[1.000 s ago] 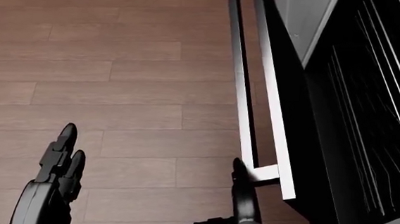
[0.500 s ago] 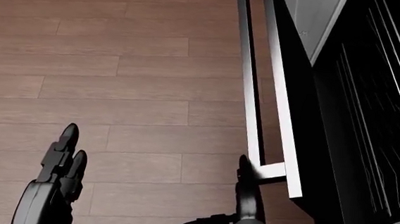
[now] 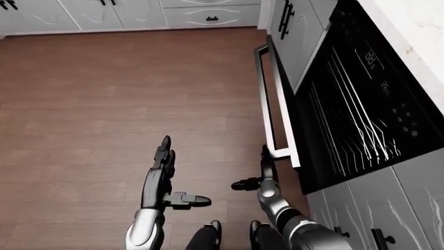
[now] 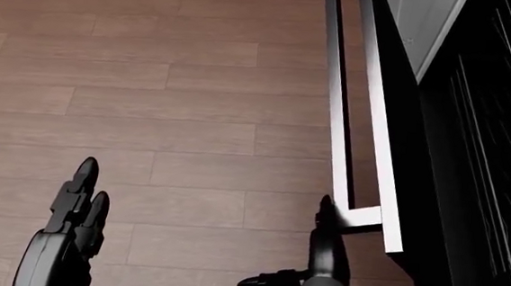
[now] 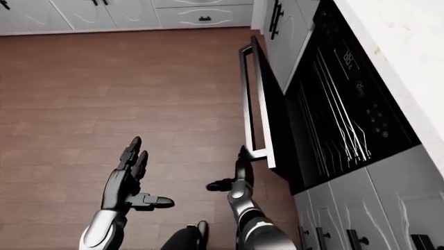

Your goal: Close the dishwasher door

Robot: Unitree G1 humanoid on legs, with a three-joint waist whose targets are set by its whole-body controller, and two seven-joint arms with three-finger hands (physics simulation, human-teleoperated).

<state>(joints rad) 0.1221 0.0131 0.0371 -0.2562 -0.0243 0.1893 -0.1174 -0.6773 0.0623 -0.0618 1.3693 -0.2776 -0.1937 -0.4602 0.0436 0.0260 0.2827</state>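
The black dishwasher door (image 3: 288,112) stands partly open at the right of the left-eye view, tilted out over the wood floor. Its steel bar handle (image 3: 264,99) runs along the door's outer edge. White racks (image 3: 354,117) show inside. My right hand (image 3: 262,169) is open, fingers straight, with the fingertips (image 4: 325,205) touching the near end of the handle (image 4: 359,216). My left hand (image 3: 164,161) is open and empty, held up over the floor well left of the door.
White cabinets (image 3: 139,13) line the top of the left-eye view. More cabinets (image 3: 298,26) flank the dishwasher, under a pale countertop (image 3: 416,31). Wood floor (image 3: 104,104) fills the left. My feet (image 3: 232,232) show at the bottom.
The view has shifted so the door and handle sit further right in the head view. My right hand stays at the handle's near end. My left hand holds its pose.
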